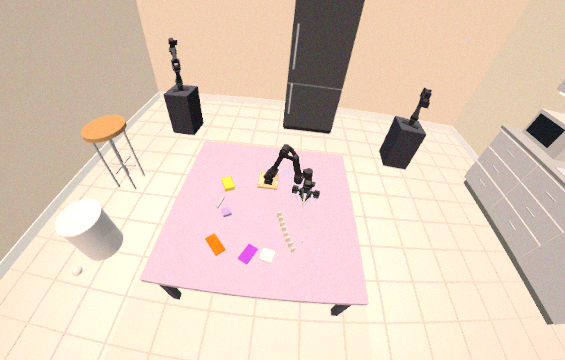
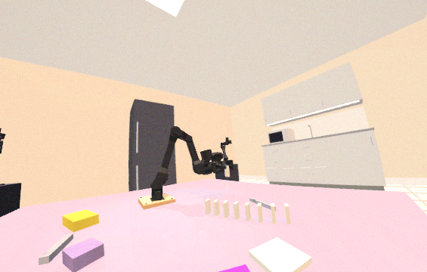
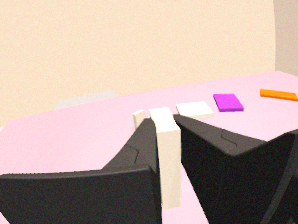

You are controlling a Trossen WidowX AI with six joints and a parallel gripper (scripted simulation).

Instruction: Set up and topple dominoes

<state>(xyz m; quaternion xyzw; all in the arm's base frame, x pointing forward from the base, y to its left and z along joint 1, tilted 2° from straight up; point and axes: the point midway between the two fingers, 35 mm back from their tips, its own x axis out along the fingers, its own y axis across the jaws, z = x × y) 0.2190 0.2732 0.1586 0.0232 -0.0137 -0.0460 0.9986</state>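
A row of several cream dominoes (image 1: 286, 231) (image 2: 247, 211) stands upright on the pink table (image 1: 322, 270) (image 2: 349, 227). My gripper (image 1: 304, 199) (image 2: 225, 166) (image 3: 161, 124) hangs in the air beyond the row's far end, toward the arm's base, well above the table. It is shut on a cream domino (image 3: 168, 163), which stands on end between the fingers in the wrist view. A grey bar (image 1: 305, 233) (image 2: 260, 204) lies flat just right of the row. Another grey bar (image 1: 220, 202) (image 2: 56, 248) lies flat on the table's left side.
The arm's base plate (image 1: 268, 182) (image 2: 156, 201) sits at the back of the table. A yellow block (image 1: 228, 183) (image 2: 80, 220), a lilac block (image 1: 226, 211) (image 2: 83, 252), an orange tile (image 1: 215, 244), a magenta tile (image 1: 247, 253) and a white tile (image 1: 267, 255) (image 2: 280, 256) lie left of the row.
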